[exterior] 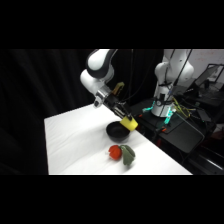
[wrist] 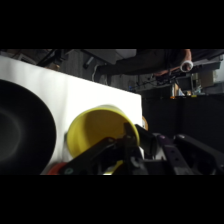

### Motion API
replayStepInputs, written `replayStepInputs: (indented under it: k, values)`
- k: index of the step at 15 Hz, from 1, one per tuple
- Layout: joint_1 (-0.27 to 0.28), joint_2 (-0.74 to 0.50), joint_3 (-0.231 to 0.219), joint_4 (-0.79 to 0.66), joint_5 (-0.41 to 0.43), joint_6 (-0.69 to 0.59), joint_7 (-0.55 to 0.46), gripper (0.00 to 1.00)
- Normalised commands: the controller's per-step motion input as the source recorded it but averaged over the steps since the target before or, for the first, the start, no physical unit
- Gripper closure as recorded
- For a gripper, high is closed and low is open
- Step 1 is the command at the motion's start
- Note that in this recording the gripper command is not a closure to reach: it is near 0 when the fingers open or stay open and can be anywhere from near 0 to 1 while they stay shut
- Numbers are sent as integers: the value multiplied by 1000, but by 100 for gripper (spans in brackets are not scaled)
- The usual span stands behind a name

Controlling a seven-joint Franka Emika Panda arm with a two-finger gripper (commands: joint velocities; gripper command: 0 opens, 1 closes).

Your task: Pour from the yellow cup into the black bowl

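Note:
The yellow cup (exterior: 129, 123) hangs tipped on its side just above the right rim of the black bowl (exterior: 116, 131), held by my gripper (exterior: 123, 118), which comes down from the upper left and is shut on it. In the wrist view the yellow cup (wrist: 100, 135) shows its open mouth, with my gripper (wrist: 122, 150) clamped on its rim, and the black bowl (wrist: 22, 130) fills the left side. The cup's inside looks bare.
A red vegetable (exterior: 115, 152) and a green vegetable (exterior: 128, 155) lie on the white table (exterior: 75, 145) in front of the bowl. A second white arm (exterior: 167, 80) and dark equipment stand off the table at the right.

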Motion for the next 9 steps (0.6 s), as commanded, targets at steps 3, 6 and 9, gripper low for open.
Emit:
replayStepInputs:
  k: [3,6,9]
  values:
    - [-91,239,-3,303,141,-366,-113,31]
    - [-120,157,8,270,184,-375,-188,31]
    - [-136,108,5,233,254,-360,-302,31]
